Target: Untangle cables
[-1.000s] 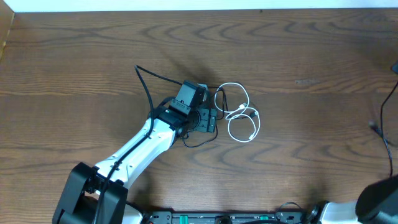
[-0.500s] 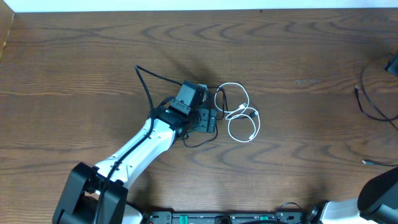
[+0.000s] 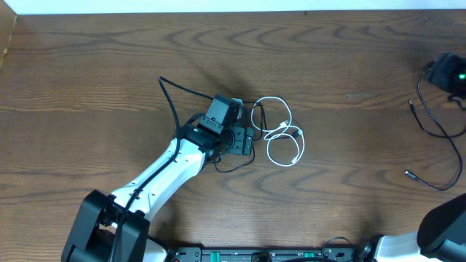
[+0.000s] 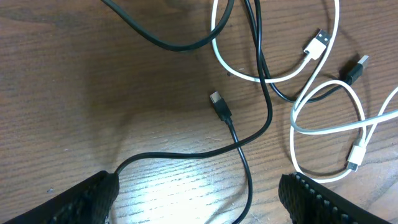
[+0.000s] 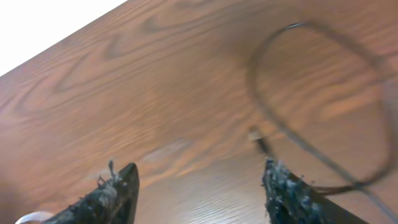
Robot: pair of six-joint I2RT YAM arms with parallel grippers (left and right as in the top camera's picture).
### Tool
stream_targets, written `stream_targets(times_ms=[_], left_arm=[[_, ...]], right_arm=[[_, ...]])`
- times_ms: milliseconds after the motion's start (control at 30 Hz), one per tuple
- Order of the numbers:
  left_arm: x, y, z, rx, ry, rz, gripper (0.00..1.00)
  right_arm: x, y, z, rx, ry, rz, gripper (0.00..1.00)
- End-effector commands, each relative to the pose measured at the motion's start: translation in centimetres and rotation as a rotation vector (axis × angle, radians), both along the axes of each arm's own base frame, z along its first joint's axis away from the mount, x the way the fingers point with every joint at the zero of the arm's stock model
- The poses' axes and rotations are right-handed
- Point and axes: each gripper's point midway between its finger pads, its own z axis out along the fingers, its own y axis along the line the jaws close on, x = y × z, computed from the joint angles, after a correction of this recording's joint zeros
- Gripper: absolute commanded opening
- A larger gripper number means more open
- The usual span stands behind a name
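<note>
A white cable [image 3: 282, 135] lies in loops at mid-table, crossed by a thin black cable [image 3: 234, 163]. Seen from the left wrist, the white cable [image 4: 323, 127] and the black cable [image 4: 249, 134] overlap, their plug ends lying bare on the wood. My left gripper [image 3: 240, 138] hovers low at the left side of the tangle. It is open [image 4: 202, 205], and the black cord runs between its fingers untouched. Another thin black cable [image 3: 440, 142] lies loose at the far right. My right gripper [image 3: 444, 73] is above it, open and empty [image 5: 199, 193], with that cord [image 5: 292, 134] blurred beyond its tips.
The left arm [image 3: 156, 178] reaches in from the near left, with its thicker black wire [image 3: 171, 102] arching behind the wrist. The table's far edge [image 3: 233, 12] runs along the top. The right arm's base [image 3: 444, 229] sits at the near right corner.
My right gripper has opened and let go of the black cable at the right, which now lies on the table. That gripper has moved into view at the top right. The left arm has not moved.
</note>
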Motion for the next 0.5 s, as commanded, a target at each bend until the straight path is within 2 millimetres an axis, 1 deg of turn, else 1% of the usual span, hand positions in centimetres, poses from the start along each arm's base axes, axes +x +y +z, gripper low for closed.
stream_targets(times_ms=[0, 100, 200, 333, 433, 467], left_arm=[[0.0, 0.1, -0.1, 0.012, -0.001, -0.009, 0.87], [0.0, 0.1, -0.1, 0.012, -0.001, -0.009, 0.87], [0.0, 0.1, -0.1, 0.012, -0.001, -0.009, 0.87], [0.0, 0.1, -0.1, 0.012, -0.001, -0.009, 0.87], [0.0, 0.1, -0.1, 0.012, -0.001, -0.009, 0.87], [0.0, 0.1, -0.1, 0.012, -0.001, -0.009, 0.87]], right_arm=[[0.5, 6.0, -1.3, 0.077, 0.001, 0.240, 0.58], [-0.1, 10.5, -3.0, 0.043, 0.027, 0.445, 0.57], [-1.2, 14.5, -5.5, -0.010, 0.059, 0.634, 0.56], [-3.7, 19.9, -9.4, -0.091, 0.080, 0.914, 0.61], [-5.5, 23.2, -11.9, -0.152, 0.064, 1.101, 0.66], [-5.9, 24.1, -12.5, -0.177, 0.051, 1.156, 0.66]])
